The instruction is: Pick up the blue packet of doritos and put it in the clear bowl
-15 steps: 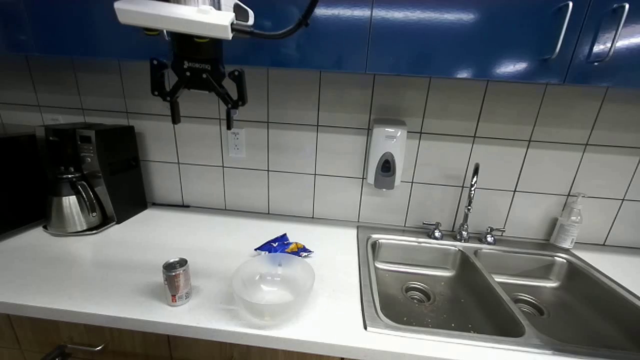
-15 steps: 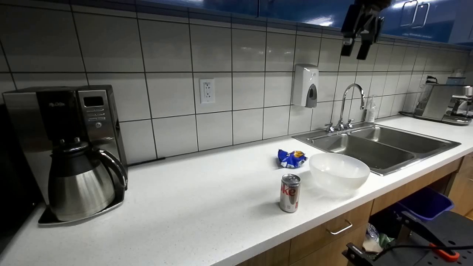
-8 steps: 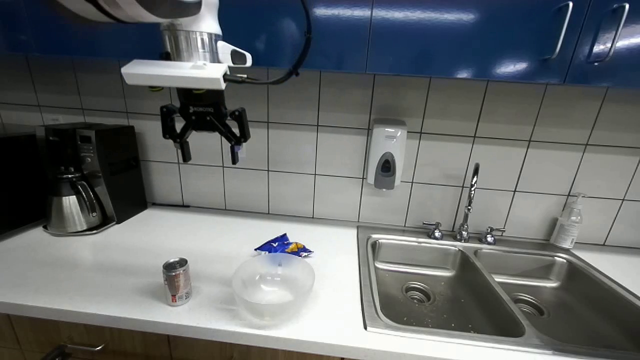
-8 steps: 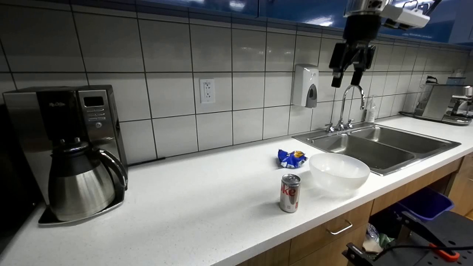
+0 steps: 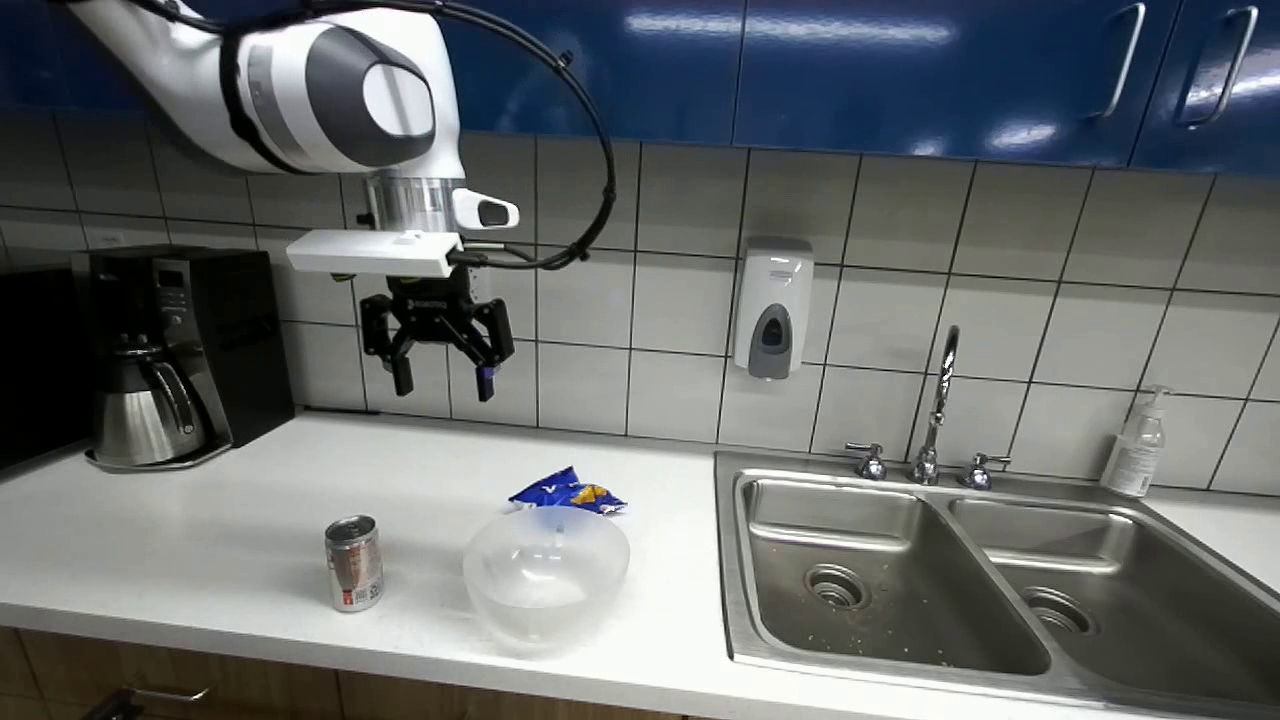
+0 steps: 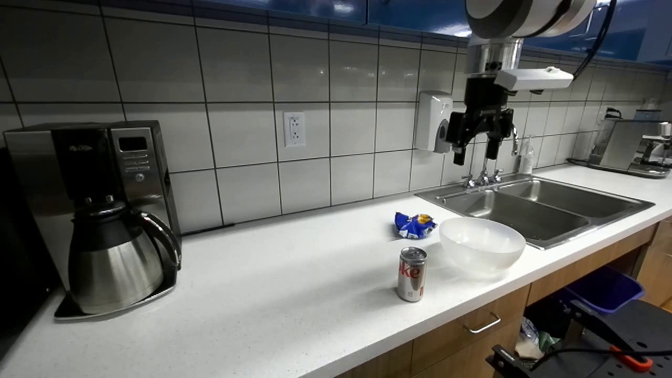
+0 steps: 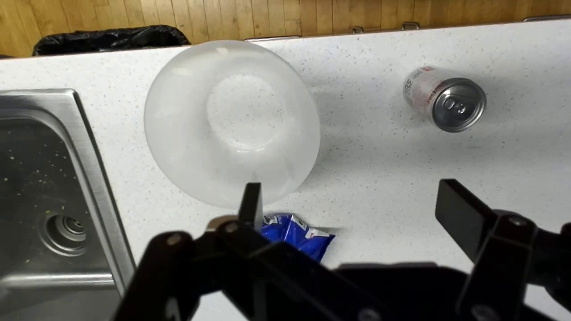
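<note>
While the can (image 6: 411, 283) shows red "ke", the empty gripper (image 6: 475, 155) hangs spread wide, higher than the packet (image 6: 412, 227).

Glare streaks the cabinets (image 5: 850, 85); soft shadows cross the counter (image 6: 294, 268).

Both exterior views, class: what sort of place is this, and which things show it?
Most likely a kitchen or break room: a double-basin stainless-steel sink, a curved chrome faucet, and a boxy black-and-silver coffee maker.
</note>
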{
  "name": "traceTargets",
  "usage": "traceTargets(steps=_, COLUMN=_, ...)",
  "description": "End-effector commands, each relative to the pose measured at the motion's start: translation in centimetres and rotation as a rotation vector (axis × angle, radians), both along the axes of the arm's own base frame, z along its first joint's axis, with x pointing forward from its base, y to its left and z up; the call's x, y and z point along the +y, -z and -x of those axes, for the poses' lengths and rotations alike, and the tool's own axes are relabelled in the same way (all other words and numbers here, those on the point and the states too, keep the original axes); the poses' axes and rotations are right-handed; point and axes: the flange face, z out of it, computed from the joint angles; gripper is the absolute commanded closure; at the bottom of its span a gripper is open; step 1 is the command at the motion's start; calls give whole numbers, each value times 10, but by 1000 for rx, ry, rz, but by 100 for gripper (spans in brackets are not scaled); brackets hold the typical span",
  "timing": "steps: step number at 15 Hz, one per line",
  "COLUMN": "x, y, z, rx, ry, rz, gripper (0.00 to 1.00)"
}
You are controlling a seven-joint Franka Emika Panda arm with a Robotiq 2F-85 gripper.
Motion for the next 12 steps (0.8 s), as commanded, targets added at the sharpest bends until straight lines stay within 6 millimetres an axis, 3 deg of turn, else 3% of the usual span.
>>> traceTargets(steps=1, x=-3, y=22, z=-27, rx=17, ry=67, rz=28, gripper=0)
traceTargets(steps=12, x=-19, y=83, z=-99, rx=41, ry=248, rz=57, gripper=0)
